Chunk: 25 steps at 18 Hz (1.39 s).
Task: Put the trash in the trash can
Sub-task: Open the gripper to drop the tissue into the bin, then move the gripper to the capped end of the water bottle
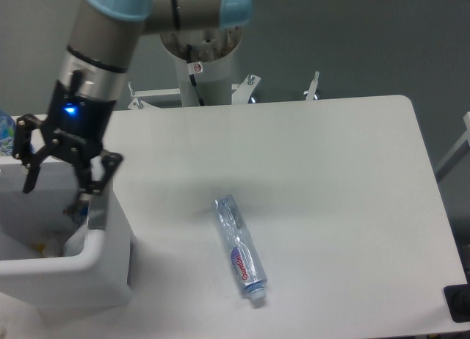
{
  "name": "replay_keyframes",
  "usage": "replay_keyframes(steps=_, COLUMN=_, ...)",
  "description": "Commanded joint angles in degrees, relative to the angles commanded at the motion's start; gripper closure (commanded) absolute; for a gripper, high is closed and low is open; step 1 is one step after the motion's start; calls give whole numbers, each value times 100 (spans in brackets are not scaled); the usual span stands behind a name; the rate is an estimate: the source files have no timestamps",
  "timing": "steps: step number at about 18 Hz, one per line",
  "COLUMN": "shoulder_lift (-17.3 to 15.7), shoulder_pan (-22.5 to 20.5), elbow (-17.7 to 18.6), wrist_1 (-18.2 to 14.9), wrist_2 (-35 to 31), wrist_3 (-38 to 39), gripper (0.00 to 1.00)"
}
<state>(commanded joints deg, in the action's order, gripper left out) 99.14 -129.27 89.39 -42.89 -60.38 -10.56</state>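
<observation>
Pincer (59, 166), fingers spread and empty, is held over the trash can (103, 254) at the frame's lower left, as suits a release; the paper wrapper cannot be made out inside. The crushed bottle (239, 247) is left lying on the worktop (330, 177), lower centre

Robotics lab, plain white table (316, 170), grey floor (352, 38), arm's pedestal (205, 78) bolted behind it

The crushed bottle (239, 249) carries a red-purple label with white lettering too blurred to read
</observation>
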Motion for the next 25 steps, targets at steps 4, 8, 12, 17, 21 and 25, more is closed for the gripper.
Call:
replay_keyframes(steps=4, shoulder_lift=44, shoulder_pan=-589, elbow=-123, wrist_1=0, wrist_2=-26, wrist_3=668, gripper=0)
replay_keyframes(steps=8, shoulder_lift=272, shoulder_pan=-854, elbow=-211, wrist_1=-17, wrist_2=-245, wrist_3=722, gripper=0)
replay_keyframes(steps=12, shoulder_lift=579, shoulder_pan=-942, elbow=-229, wrist_1=-44, wrist_2=-684, wrist_3=661, gripper=0)
replay_keyframes(steps=17, shoulder_lift=1028, shoulder_pan=-942, elbow=-387, wrist_1=-53, wrist_2=-1326, wrist_3=634, gripper=0)
replay_keyframes(steps=21, shoulder_lift=1528, shoulder_pan=-942, elbow=-544, wrist_1=-44, wrist_2=-1827, wrist_3=423, gripper=0)
replay_keyframes(steps=25, shoulder_lift=2090, shoulder_pan=-942, elbow=-712, wrist_1=-35, wrist_2=-1925, wrist_3=423, gripper=0)
